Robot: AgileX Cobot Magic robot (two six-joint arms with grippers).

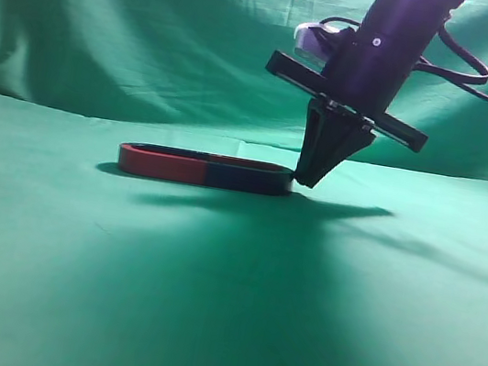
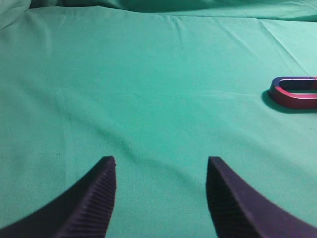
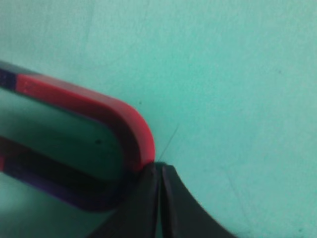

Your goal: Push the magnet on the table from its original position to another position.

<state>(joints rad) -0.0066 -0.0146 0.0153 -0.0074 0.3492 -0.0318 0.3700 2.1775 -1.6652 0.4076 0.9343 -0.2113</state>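
Green wrinkled cloth surface fills our foreground. Going left to right: our left fingers hang released over bare cloth, well away from the work. One flat oval ring-shaped magnet, red and dark navy alternating around the ring, lies mid-surface. Our right fingers are clenched on nothing, tips touching one curved end. We judge the push is under way; next calls for steady sideways pressure, tips kept low. We count one magnet, two grippers.
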